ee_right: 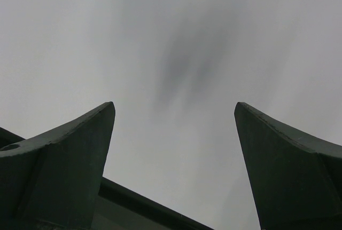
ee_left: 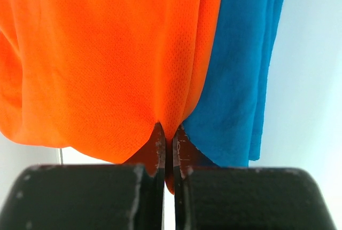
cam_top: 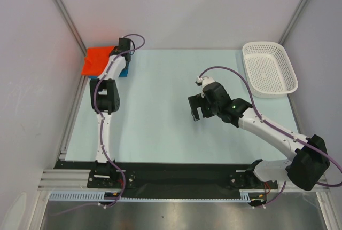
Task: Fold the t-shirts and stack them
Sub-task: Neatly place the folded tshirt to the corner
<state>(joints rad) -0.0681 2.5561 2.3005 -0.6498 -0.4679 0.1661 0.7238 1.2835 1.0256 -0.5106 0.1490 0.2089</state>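
Note:
The folded orange-red t-shirt (cam_top: 98,60) lies at the table's far left corner on top of the blue t-shirt (cam_top: 124,72), of which only an edge shows beside the left arm. In the left wrist view the orange shirt (ee_left: 101,59) fills the left and the blue shirt (ee_left: 240,70) shows to its right. My left gripper (ee_left: 169,134) is shut on a pinch of the orange shirt's near edge; in the top view it (cam_top: 118,54) sits at the stack. My right gripper (cam_top: 196,107) is open and empty above the table's middle; its view (ee_right: 173,112) shows only bare surface.
A white perforated basket (cam_top: 269,69) stands at the far right corner. The left wall and a metal frame post run close beside the shirt stack.

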